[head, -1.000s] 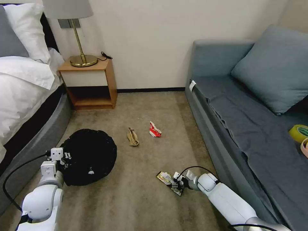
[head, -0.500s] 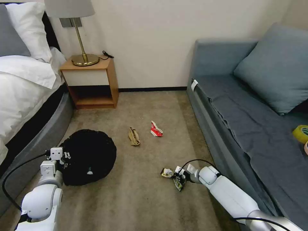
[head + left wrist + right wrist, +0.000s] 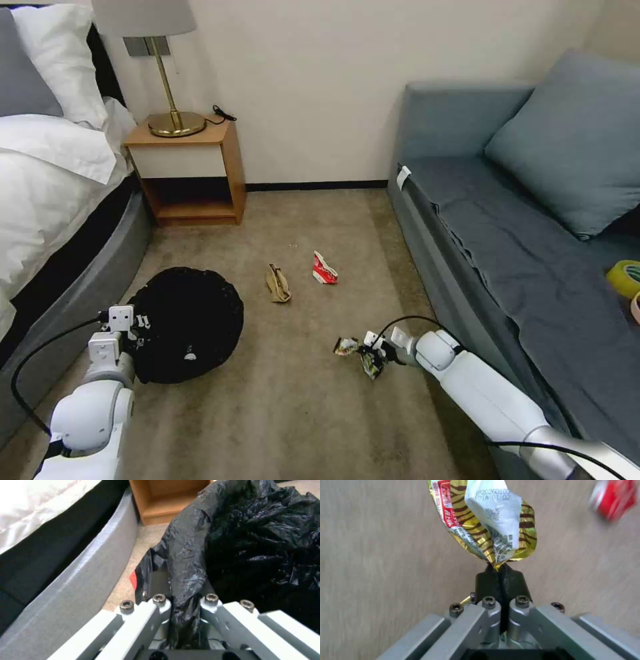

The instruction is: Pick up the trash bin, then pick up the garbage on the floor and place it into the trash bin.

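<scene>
Open carpet (image 3: 293,400) between bed (image 3: 47,220) and sofa (image 3: 507,267). Right gripper (image 3: 369,351) pinched shut on snack wrapper (image 3: 360,352), now lifted off floor. Left gripper (image 3: 133,333) clamped on trash bin (image 3: 187,320) rim, unchanged beside bed.

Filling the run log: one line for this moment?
left gripper: shut on trash bin rim | right gripper: shut on snack wrapper

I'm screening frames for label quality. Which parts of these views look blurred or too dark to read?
Right wrist view: the red-white carton scrap is smeared, while the snack wrapper in the right pincer shows readable print. Left wrist view: the trash bin liner's folds sink into black.
</scene>
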